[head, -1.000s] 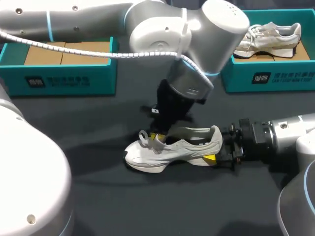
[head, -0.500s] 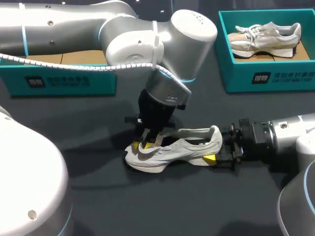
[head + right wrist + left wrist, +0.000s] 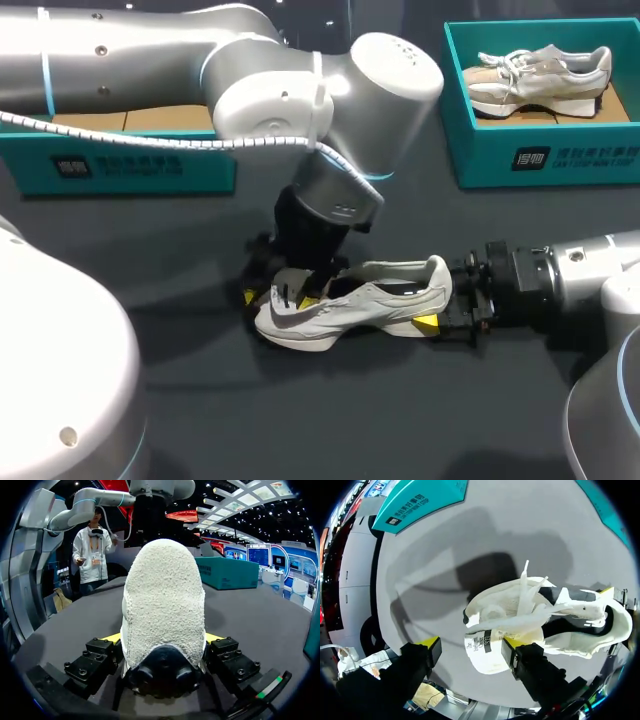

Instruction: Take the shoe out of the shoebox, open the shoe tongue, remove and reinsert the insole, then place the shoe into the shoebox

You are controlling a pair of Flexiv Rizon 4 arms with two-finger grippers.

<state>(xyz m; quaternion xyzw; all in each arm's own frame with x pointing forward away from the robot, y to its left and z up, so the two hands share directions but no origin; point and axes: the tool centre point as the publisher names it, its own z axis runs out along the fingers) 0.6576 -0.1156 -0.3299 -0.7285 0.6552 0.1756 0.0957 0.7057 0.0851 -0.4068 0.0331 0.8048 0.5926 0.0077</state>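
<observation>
A white shoe (image 3: 350, 305) stands upright on the dark table, toe to the left. My right gripper (image 3: 432, 305) comes in from the right and is shut on its heel. In the right wrist view the fuzzy heel (image 3: 162, 610) fills the gap between both fingers (image 3: 111, 638) of the right gripper (image 3: 162, 639). My left gripper (image 3: 272, 297) hangs over the toe, open. In the left wrist view the left gripper (image 3: 472, 644) straddles the shoe's front (image 3: 487, 655); one yellow tip is beside the tongue, the other stands clear of the shoe. Loose laces (image 3: 525, 587) stick up.
A teal shoebox (image 3: 530, 155) at the back right holds a second shoe (image 3: 540, 75). Another teal box (image 3: 130, 160) with a cardboard insert stands at the back left. The left arm's large elbow (image 3: 390, 70) hangs over the middle of the table.
My left gripper slid left from the shoe's opening to the toe and opened, letting go of the tongue and laces. The right gripper and the shoe stayed put.
</observation>
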